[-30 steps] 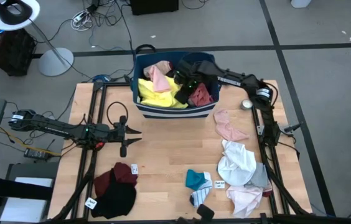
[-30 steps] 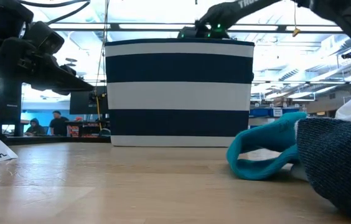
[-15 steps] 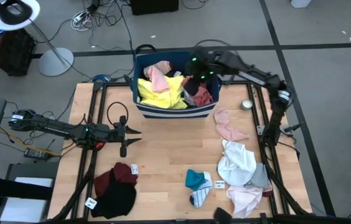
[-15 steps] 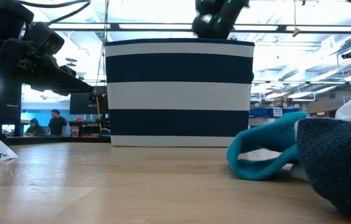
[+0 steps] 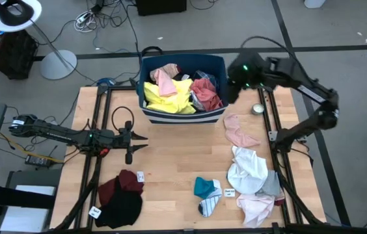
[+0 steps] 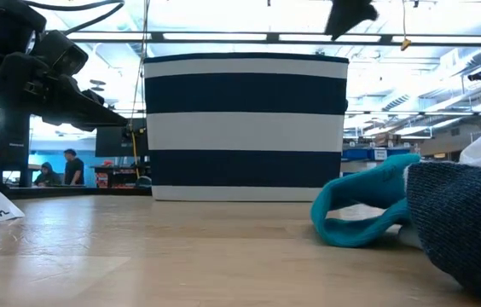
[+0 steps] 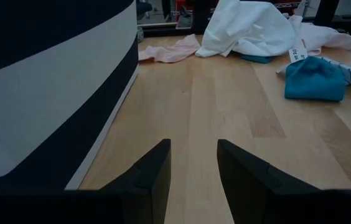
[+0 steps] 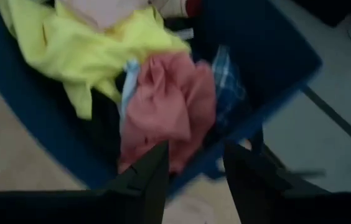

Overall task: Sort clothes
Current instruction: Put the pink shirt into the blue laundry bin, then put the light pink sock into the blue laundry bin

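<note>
Hovering beside the bin (image 5: pixel 182 114), the right claw (image 8: pixel 194 165) is seen open and empty. The red garment (image 8: pixel 163 102) beneath it could be missed if lowered off-centre.

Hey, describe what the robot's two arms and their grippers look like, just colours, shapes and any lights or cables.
Both arms are dark, slim and jointed. The left gripper ends in two flat, black, tapering fingers, with black cable looped near its wrist. The right gripper has matching dark fingers, and a small green light glows on that arm's wrist.
</note>
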Motion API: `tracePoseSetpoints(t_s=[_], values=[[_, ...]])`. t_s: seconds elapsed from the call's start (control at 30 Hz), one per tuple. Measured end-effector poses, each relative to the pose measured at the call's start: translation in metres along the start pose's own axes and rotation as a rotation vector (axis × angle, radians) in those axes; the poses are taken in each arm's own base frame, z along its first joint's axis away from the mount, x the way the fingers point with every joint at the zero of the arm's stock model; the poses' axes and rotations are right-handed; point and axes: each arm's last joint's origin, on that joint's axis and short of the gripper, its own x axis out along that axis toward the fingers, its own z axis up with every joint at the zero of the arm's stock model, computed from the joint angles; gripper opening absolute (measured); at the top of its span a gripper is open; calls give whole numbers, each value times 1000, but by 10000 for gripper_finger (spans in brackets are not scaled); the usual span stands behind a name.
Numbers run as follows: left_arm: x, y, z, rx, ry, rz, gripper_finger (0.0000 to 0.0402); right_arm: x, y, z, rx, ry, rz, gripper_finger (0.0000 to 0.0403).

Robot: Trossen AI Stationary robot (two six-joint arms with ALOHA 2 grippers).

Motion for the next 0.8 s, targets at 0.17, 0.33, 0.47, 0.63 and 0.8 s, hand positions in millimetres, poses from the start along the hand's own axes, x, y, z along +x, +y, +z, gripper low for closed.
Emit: tracePoseSetpoints(t_s=[0.17, 0.33, 0.47, 0.63, 0.8], values=[[0, 0, 0, -1, -1, 0, 136, -8, 5, -48, 47, -4, -9, 151], [0, 0, 0, -5, -3, 0, 136, -6, 8, -102, 139, 3, -7, 149], [0, 0, 0, -5, -3, 0, 136, 10, 11, -143, 193, 23, -40, 149], [0, 0, 0, -7, -4, 0, 136, 46, 20, -188, 220, 87, -40, 147], [0, 0, 0, -19, -3, 0, 136, 88, 29, -221, 220, 112, -48, 147]])
